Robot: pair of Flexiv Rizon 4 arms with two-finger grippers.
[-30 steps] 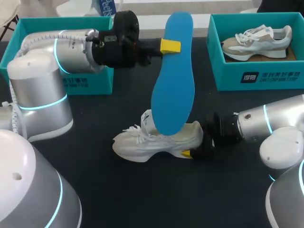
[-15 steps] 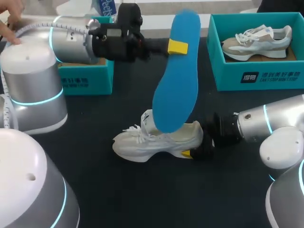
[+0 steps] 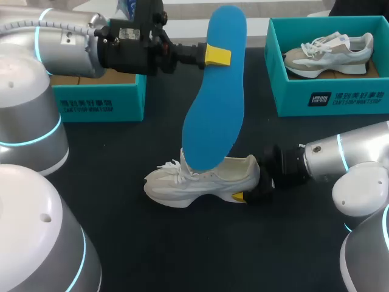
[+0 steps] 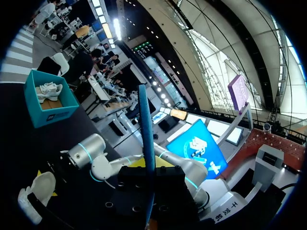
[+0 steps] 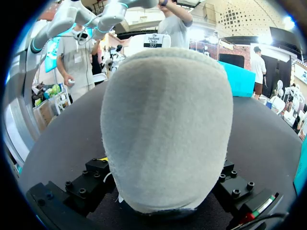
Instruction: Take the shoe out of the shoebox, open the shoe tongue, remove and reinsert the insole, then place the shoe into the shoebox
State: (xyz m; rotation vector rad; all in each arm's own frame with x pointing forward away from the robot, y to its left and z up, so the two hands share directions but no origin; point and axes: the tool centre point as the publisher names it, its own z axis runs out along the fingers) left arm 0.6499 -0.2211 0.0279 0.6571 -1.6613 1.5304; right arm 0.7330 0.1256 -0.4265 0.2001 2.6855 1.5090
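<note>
The white shoe (image 3: 200, 182) stands on its sole in the middle of the black bench (image 3: 182, 243), toe toward the left arm's side. The right jaws grip its heel from both sides, and the heel fills the right wrist view. The blue insole (image 3: 213, 103) hangs nearly upright above the shoe, its lower end in front of the shoe's opening; whether it is inside cannot be told. The left jaws hold the insole near its upper end, and the left wrist view shows it edge-on. The left arm (image 3: 67, 45) passes over the teal left box (image 3: 97, 103). The teal right box (image 3: 328, 97) holds a second shoe (image 3: 331, 52).
</note>
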